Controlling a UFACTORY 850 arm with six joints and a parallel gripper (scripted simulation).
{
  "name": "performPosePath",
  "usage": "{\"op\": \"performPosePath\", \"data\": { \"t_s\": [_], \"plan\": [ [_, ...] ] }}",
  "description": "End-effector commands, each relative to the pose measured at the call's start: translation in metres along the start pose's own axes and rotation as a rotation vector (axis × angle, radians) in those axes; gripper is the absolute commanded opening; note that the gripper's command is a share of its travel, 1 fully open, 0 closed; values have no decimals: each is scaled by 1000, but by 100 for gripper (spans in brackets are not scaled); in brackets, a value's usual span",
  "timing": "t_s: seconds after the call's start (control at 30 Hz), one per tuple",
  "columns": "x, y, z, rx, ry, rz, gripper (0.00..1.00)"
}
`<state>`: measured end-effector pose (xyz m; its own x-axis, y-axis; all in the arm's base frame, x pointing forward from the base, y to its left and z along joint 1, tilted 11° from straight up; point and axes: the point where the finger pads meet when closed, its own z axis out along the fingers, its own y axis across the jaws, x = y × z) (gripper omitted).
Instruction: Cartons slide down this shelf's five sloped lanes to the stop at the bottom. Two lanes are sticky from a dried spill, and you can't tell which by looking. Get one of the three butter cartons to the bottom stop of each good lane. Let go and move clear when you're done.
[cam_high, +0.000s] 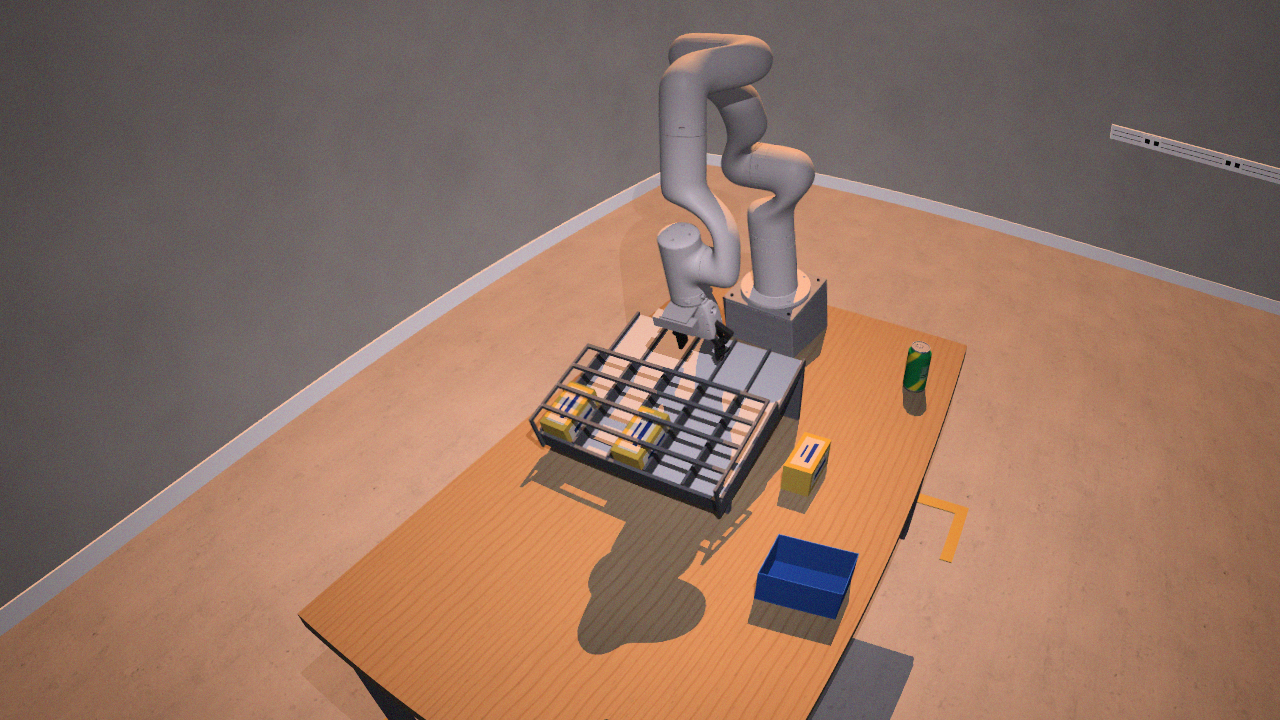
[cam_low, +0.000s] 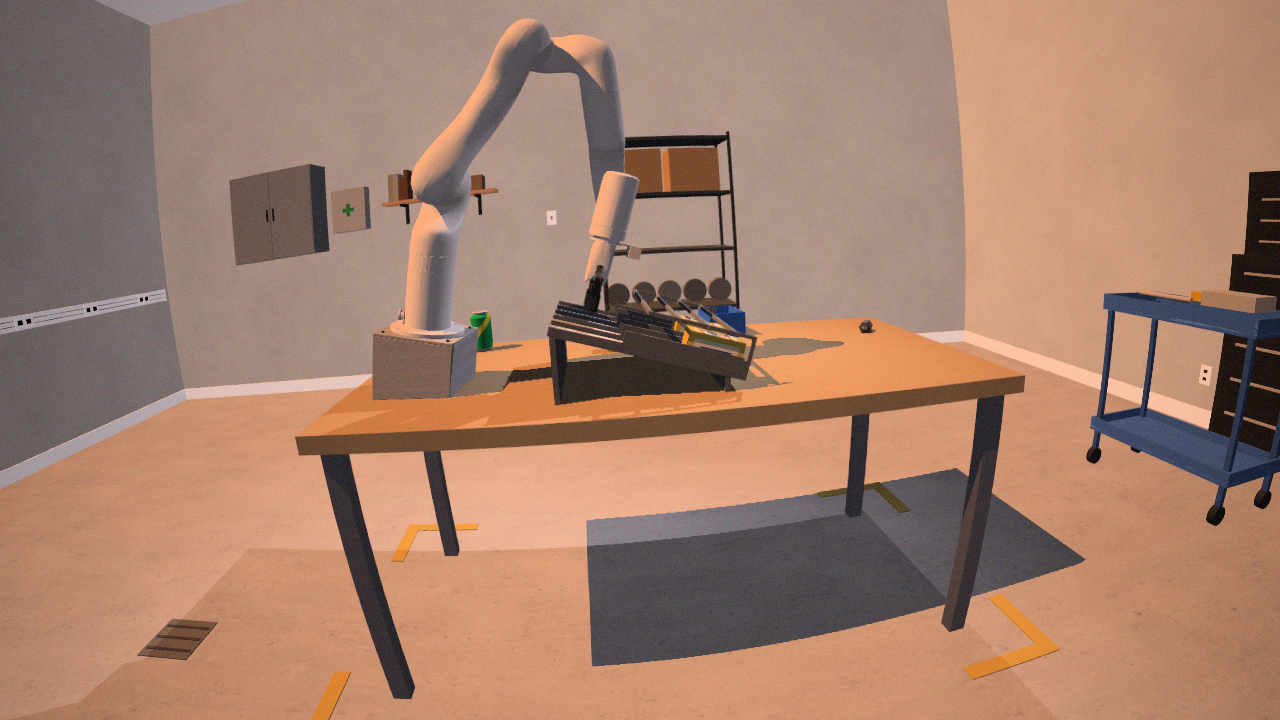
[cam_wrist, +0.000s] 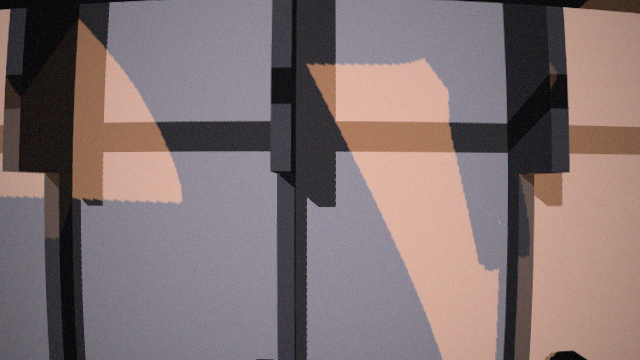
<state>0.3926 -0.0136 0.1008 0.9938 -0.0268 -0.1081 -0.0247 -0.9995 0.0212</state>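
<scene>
The dark five-lane sloped shelf stands on the table, with bars over its lower half. One yellow butter carton lies at the bottom stop of the leftmost lane in the top view. A second carton lies at the bottom stop of the middle lane. The third carton stands on the table right of the shelf. My gripper is open and empty, low over the uncovered upper end of the lanes. The wrist view shows lane floors and dividers, with no carton.
A blue bin stands in front of the third carton in the top view. A green can stands near the table's right edge. A small dark object lies at the table's far end in the exterior view.
</scene>
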Motion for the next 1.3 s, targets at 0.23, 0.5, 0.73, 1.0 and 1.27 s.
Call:
{"op": "performPosePath", "data": {
  "t_s": [0.23, 0.5, 0.73, 1.0, 1.27],
  "plan": [
    [1, 0, -1, 0, 1, 0, 100],
    [1, 0, -1, 0, 1, 0, 100],
    [1, 0, -1, 0, 1, 0, 100],
    [0, 0, -28, 0, 1, 0, 100],
    [0, 0, -28, 0, 1, 0, 100]
  ]
}}
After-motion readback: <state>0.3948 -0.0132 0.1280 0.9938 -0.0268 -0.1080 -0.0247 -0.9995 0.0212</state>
